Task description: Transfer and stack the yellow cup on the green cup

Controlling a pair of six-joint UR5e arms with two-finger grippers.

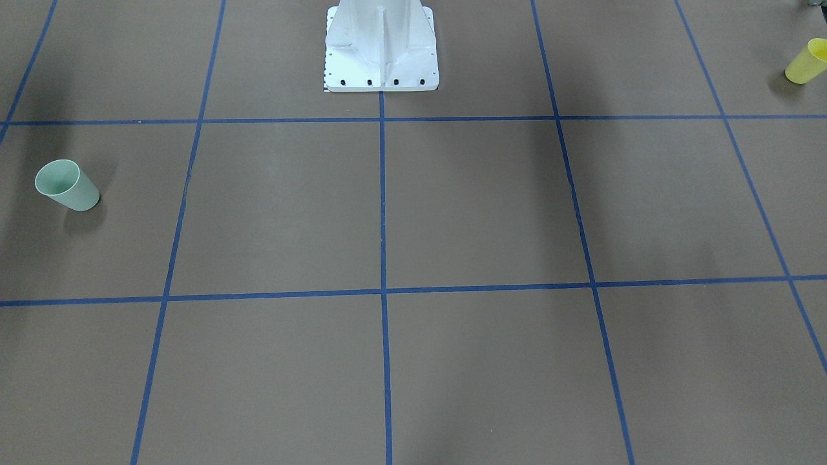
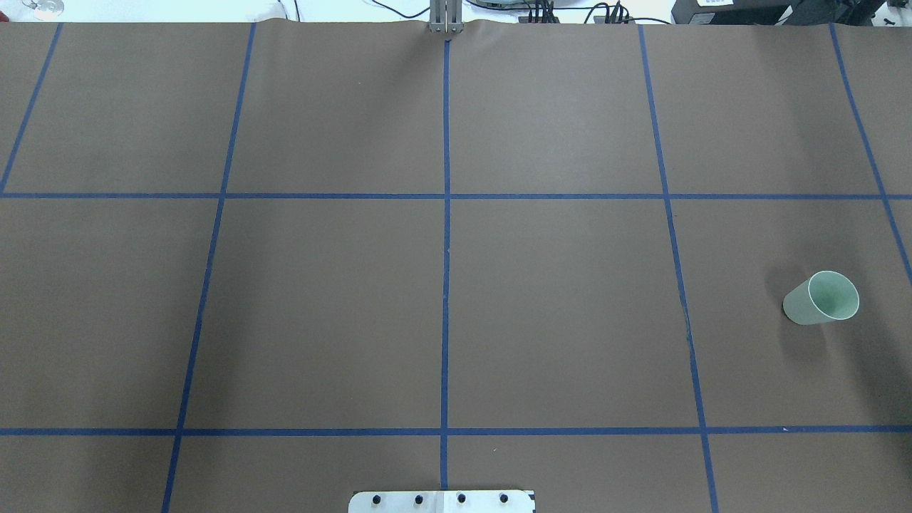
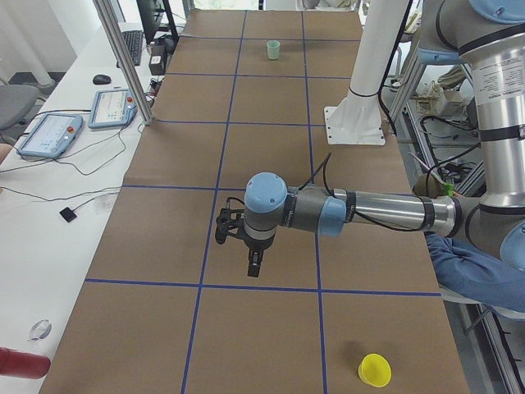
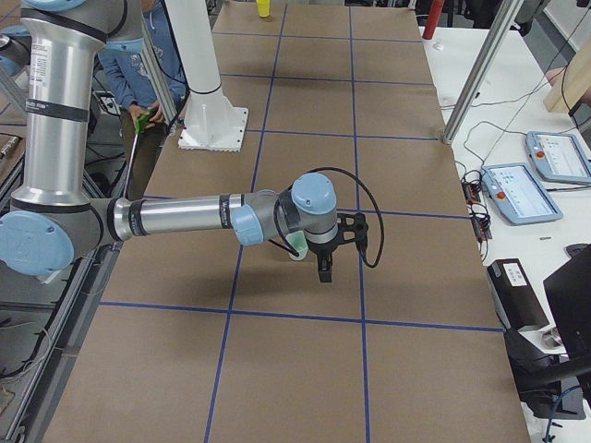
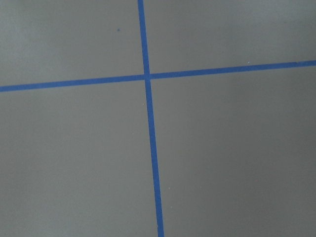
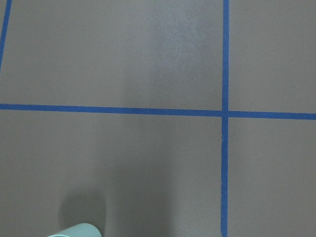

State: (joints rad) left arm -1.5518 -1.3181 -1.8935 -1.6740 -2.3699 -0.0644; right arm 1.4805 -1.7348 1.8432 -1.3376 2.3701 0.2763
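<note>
The green cup (image 1: pixel 66 185) stands upright on the brown table, on the robot's right side; it also shows in the overhead view (image 2: pixel 821 298) and its rim shows at the bottom of the right wrist view (image 6: pixel 74 230). The yellow cup (image 1: pixel 806 61) stands upright at the table's end on the robot's left, near the robot's side (image 3: pixel 375 369). My left gripper (image 3: pixel 254 267) hangs above the table, well away from the yellow cup. My right gripper (image 4: pixel 325 272) hangs high above the table, clear of the green cup (image 4: pixel 297 247). Both grippers show only in side views, and both are open.
The white robot pedestal (image 1: pixel 381 48) stands at the table's robot side. Blue tape lines grid the table. A side bench holds teach pendants (image 3: pixel 49 135) and cables. Metal posts (image 3: pixel 123 57) stand at the table's operator edge. A seated person (image 3: pixel 476 271) is behind the robot.
</note>
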